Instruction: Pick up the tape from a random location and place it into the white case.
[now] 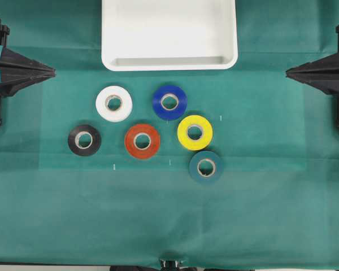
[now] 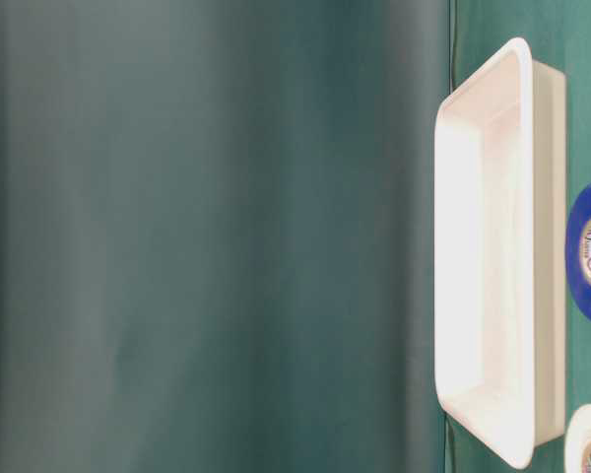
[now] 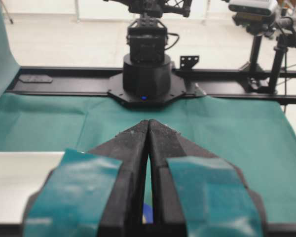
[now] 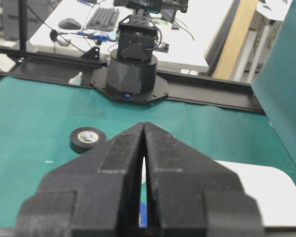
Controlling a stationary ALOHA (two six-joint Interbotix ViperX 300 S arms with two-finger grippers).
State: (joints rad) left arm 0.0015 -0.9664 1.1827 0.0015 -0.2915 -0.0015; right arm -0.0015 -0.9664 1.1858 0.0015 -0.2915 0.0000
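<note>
Orange-red tape (image 1: 142,141), pale cardboard core, lies flat on green cloth (image 1: 260,214).

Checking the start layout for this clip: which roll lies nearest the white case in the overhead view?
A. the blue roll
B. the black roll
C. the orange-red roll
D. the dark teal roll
A: the blue roll lies just below the rim of the white case, while the orange-red tape sits a row further away.
</note>
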